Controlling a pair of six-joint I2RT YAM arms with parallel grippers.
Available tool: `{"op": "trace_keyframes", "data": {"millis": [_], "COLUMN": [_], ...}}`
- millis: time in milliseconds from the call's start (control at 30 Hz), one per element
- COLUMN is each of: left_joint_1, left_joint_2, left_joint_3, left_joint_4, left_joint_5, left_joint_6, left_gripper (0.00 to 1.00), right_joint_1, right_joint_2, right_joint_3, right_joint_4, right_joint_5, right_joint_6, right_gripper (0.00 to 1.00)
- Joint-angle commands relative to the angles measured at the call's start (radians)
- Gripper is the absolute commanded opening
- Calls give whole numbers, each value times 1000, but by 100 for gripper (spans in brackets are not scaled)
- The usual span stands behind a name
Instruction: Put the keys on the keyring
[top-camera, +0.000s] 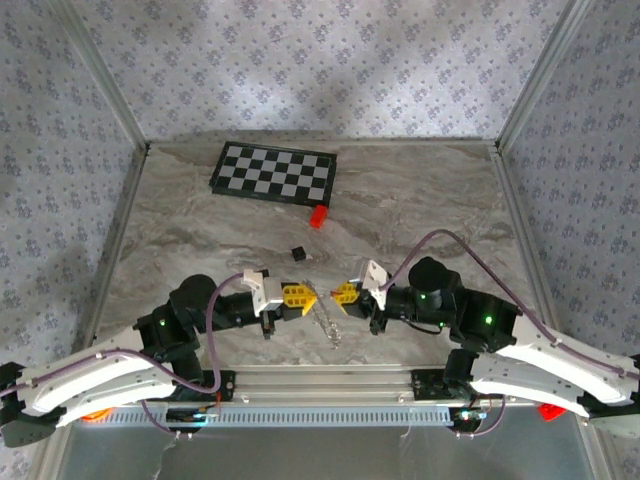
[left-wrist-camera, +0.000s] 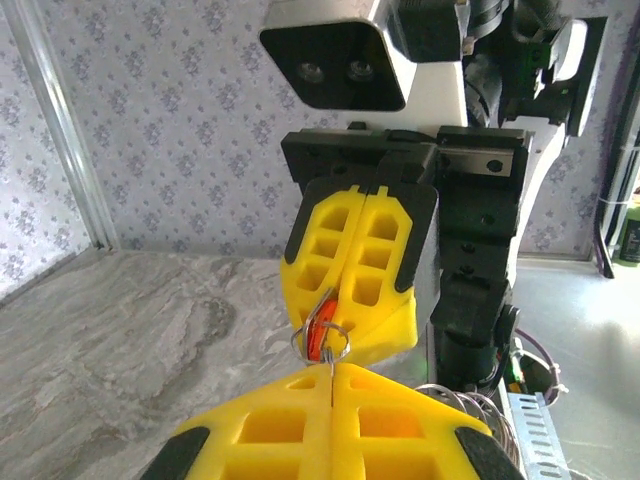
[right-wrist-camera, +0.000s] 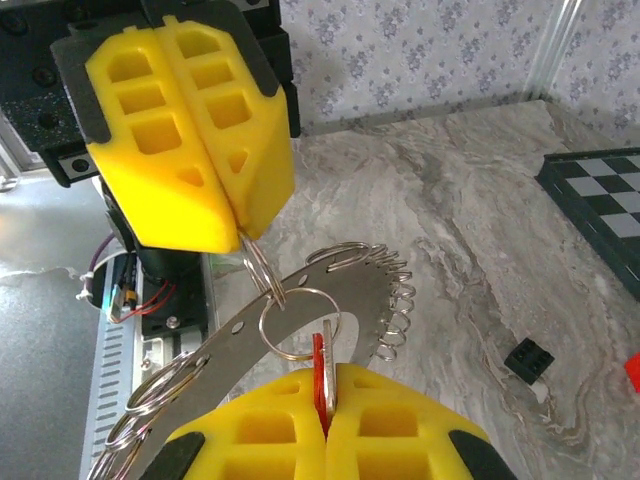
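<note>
Seemingly the job stands at its middle step, judging from how things lie. Nearest, over the near part of the table, the two arms meet tip to tip, and both tools are shut. The right tool pinches the key, a small flat red piece standing on edge between its yellow fingers. The left tool, facing it from the left, pinches a wire ring of the keyring. The keyring's flat silvery strip, toothed coil and further rings hang between and below the two tools. In the right wrist view a small ring of the bunch lies across the top of the key. In the left wrist view a ring circles the red piece, but I cannot tell whether the wire actually passes through the key's hole. So both pick-ups look done and the key and ring are brought together. What appears left is to work the key fully onto the ring and let go. Farther out on the table lie a tiny black cube, then a bright red block, both well apart from the tools. At the far side lies a checkerboard.
</note>
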Motion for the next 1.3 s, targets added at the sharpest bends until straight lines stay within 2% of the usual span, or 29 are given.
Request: {"op": "trace_keyframes", "data": {"millis": [0, 533, 1267], "left_joint_1": [3, 6, 7], "left_joint_2": [-41, -39, -49], "left_joint_3": [-11, -61, -103], "left_joint_4": [32, 27, 29], "left_joint_5": [-18, -56, -97], "left_joint_6": [8, -3, -22], "left_gripper": [0, 0, 2], "right_joint_1": [-6, -7, -12], "right_joint_2": [1, 60, 134], "right_joint_3": [47, 107, 229], "right_joint_4": [-40, -84, -243], "right_joint_5": [80, 138, 216], "right_joint_6": [-14, -70, -97], "right_gripper": [0, 0, 0]}}
